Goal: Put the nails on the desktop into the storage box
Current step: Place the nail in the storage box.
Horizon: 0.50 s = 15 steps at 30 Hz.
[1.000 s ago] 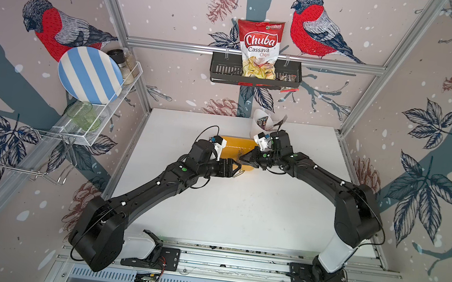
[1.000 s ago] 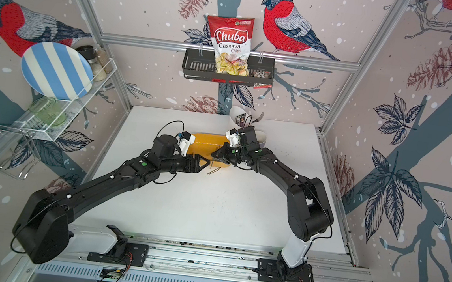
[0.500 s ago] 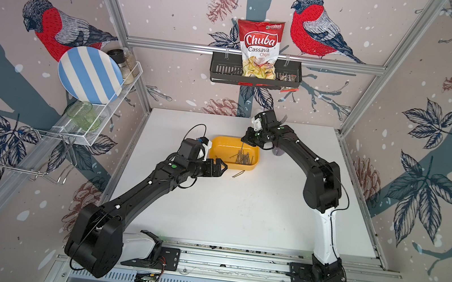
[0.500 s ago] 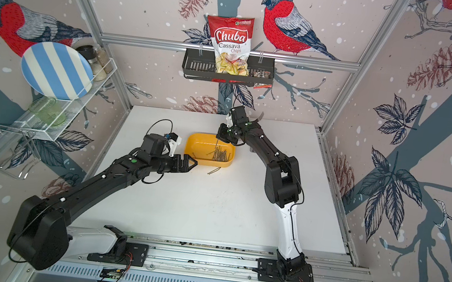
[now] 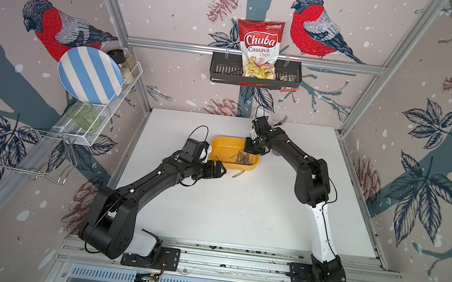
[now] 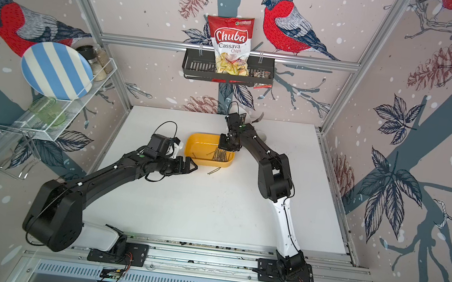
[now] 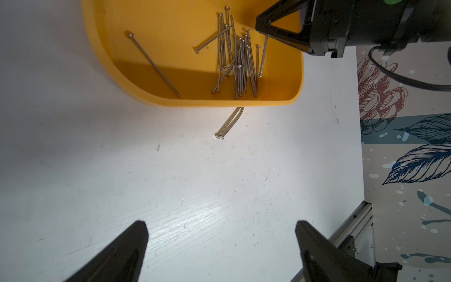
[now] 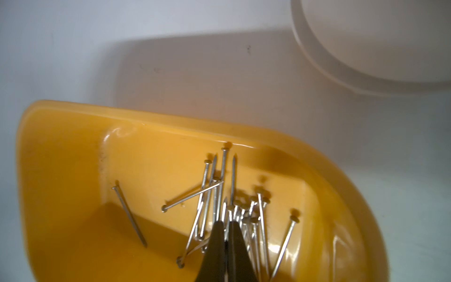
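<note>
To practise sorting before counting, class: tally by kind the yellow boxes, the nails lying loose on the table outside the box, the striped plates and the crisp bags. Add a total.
Storage box: 1
Nails loose on the desktop: 2
Striped plate: 1
Chip bag: 1
Total: 5

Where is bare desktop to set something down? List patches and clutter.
Free: desktop between left arm and right arm, from the storage box to the base rail; also beyond the right arm. Crowded: beside the box, with two nails, left gripper and right gripper.
</note>
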{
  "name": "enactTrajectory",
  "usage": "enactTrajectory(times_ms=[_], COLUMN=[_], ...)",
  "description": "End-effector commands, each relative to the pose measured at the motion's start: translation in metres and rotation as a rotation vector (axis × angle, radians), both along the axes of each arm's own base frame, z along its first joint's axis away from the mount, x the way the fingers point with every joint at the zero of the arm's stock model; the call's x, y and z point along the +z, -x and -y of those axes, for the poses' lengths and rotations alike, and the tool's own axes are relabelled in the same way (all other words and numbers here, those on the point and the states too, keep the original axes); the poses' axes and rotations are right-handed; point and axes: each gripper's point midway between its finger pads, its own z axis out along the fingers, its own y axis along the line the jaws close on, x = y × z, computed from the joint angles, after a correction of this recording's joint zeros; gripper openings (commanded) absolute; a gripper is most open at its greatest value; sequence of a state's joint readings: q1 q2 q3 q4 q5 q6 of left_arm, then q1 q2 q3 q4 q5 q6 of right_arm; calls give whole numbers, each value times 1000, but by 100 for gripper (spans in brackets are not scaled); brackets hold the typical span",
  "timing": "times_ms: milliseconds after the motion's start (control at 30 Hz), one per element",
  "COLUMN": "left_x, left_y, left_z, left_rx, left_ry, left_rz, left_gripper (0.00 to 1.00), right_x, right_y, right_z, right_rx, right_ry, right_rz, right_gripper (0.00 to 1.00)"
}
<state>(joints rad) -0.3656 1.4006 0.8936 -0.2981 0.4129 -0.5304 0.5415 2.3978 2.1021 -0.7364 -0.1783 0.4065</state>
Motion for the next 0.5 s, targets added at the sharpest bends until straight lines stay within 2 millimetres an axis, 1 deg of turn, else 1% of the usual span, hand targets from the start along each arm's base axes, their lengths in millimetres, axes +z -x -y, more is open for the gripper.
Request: enactTrajectory(times_ms=[0,67,100,200,267,333,467], left_x=[6,3,1,-7,-12,-16,-24], left_y=[-9,-9,-7,-5,-6,-8,-10], left_z=[-3,-5,-4,-2,0,4,16], left_rx=[68,70,59,10,-31,-71,-133], left_ry=[21,6,-6,-46,-66,-85,-133], left_rz=[14,11,7,13,24,40,65], left_gripper=[96,95,95,94,90,87,79], right_x=[-11,-16,-16,-8,6,21,53], right_y=[-1,1,3,2,0,0,7], right_z=[14,14,14,9,3,-4,-5], right_rx=[31,33,34,41,47,60,61], right_ry=[79,77,70,61,53,38,49], right_rz=[16,-1,-10,10,32,54,103], right_gripper=[0,0,1,14,21,31,35])
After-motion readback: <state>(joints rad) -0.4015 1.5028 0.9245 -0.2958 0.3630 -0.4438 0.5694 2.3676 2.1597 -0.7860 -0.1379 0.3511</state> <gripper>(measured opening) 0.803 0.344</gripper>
